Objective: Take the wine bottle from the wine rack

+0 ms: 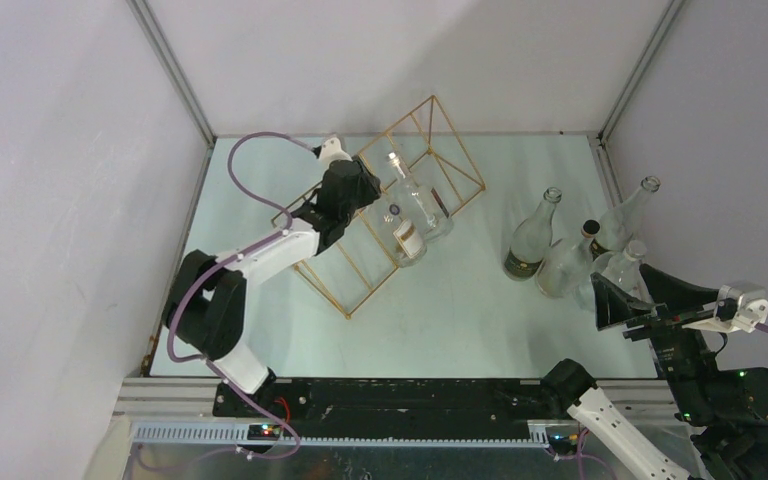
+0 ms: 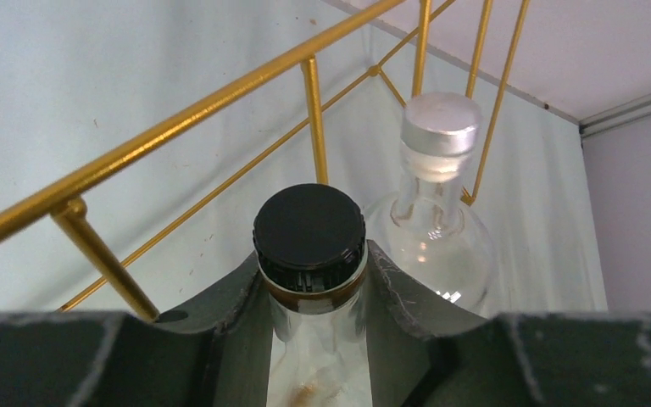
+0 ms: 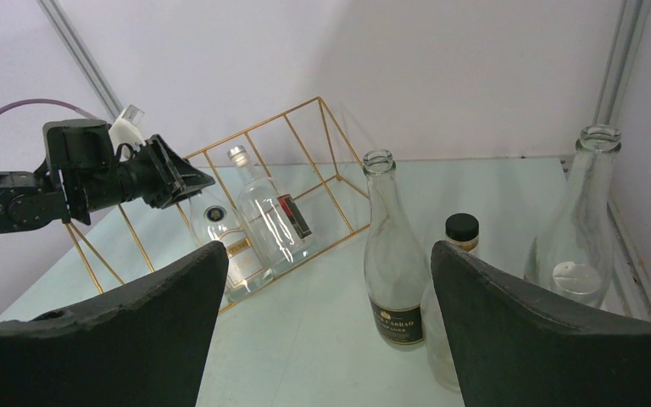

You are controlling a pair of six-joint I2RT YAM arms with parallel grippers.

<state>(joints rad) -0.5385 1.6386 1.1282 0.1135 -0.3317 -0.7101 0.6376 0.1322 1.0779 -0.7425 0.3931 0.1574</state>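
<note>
Currently, the left gripper [image 2: 312,264] is clamping the neck of the bottle [image 2: 309,225] just under its black cap, one finger pressing on each side of the glass. The bottle is lying slanted in the rack [image 2: 220,103], its base sitting low toward the tabletop [image 1: 460,310] and its neck pointing up toward the left arm. A second bottle [image 2: 436,212], clear with a silver cap, is resting in the rack just beside the first. Whether the two are touching is hard to tell. The gold wire rack is sitting at the back of the tabletop, left of centre, in the top view.

The right gripper [image 3: 329,254] is hovering near the right edge with its fingers standing wide apart, holding nothing. Four standing bottles [image 1: 532,240] are clustered on the tabletop just ahead of it, well apart from the rack; two are showing open mouths, one is wearing a whitish cap and one is wearing a dark cap.
</note>
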